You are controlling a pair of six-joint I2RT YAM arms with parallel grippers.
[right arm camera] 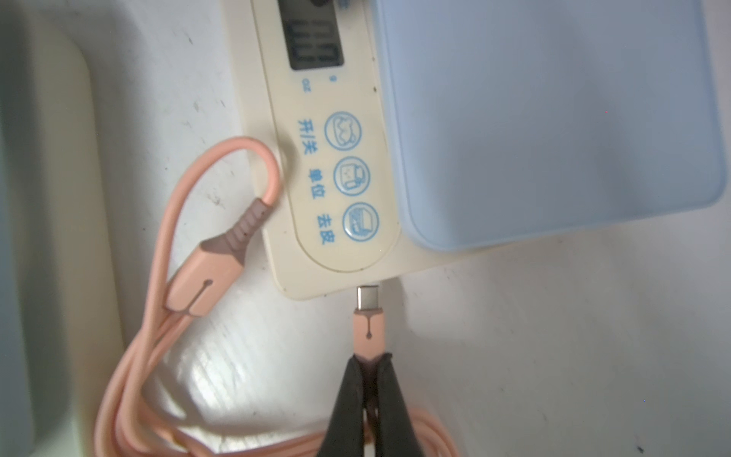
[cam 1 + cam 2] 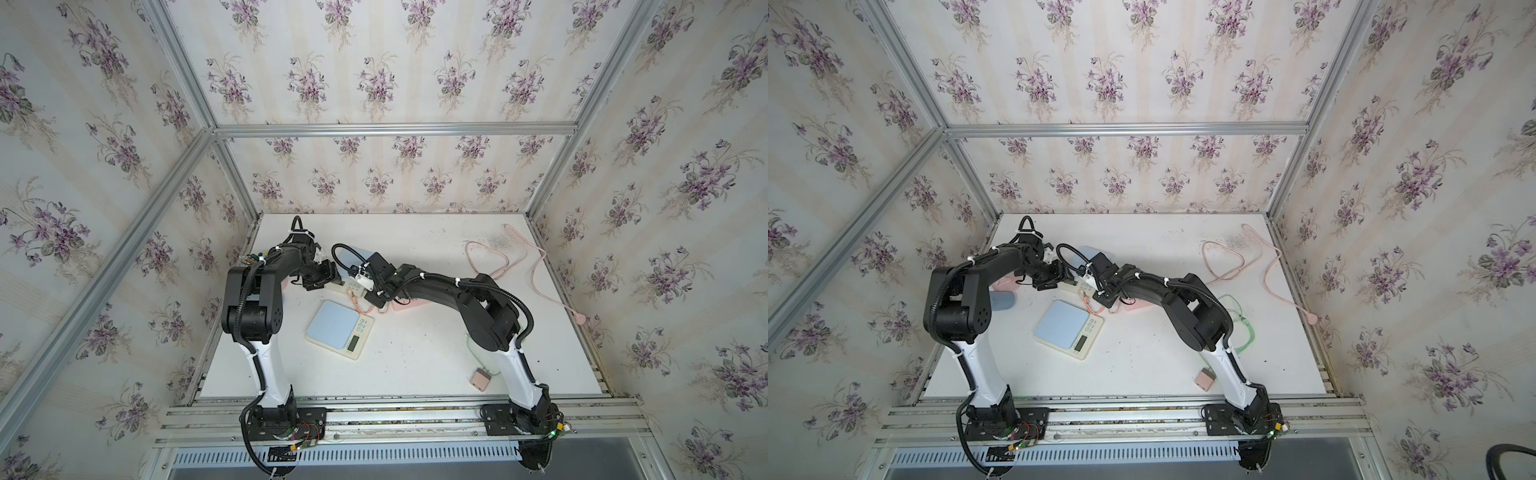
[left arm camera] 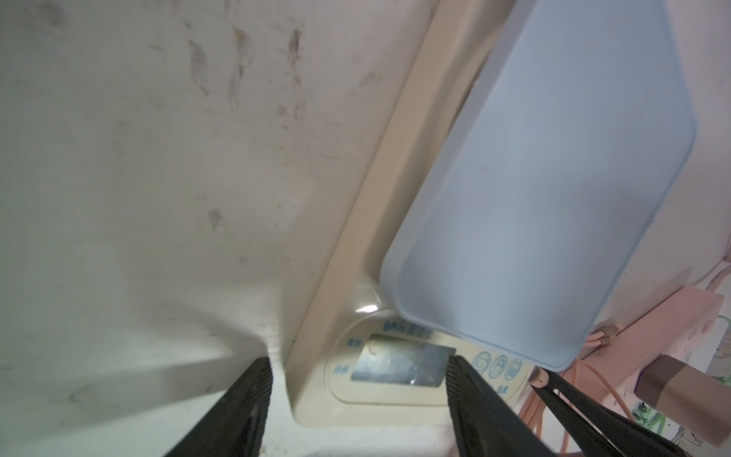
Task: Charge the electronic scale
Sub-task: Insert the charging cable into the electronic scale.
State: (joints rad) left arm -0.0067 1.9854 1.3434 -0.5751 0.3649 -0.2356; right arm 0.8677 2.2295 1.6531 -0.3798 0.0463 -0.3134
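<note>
Pink rubber sheathes the USB-C plug [image 1: 368, 316], which the right pincer [image 1: 370, 358] grasps by its rear end, low in the middle of the right wrist frame. The metal tongue points up the frame at the short edge of the electronic scale [image 1: 474, 138], whose cream panel and pale blue platform fill the upper right. The tip meets that edge just below the button row, but most of the metal is bare, so I judge it not seated. The port itself is hidden.

In a top view this scale shows as a cream strip and part of the blue platform between the two wrist ends, left of frame centre. A second scale [image 2: 332, 326] lies just below it in the frame, apart.

The left pincer [image 3: 358, 362] is released, its fingers spread either side of the display corner at the bottom of the left wrist frame. Whether they touch the scale I cannot tell.

The step in hand looks like insertion:
- Keep the plug level with the tabletop [image 2: 415, 353] and square to the edge, and push straight along its axis.
- The grip sits far back, so the plug may pivot. Ease off and realign rather than force it.
- The scale could slide on the smooth surface, so bracing it with the left pincer would help.
- Mind the slack cable [image 1: 134, 348] and its spare connector [image 1: 205, 273], which lie just beside the panel and could tug the plug askew.
</note>
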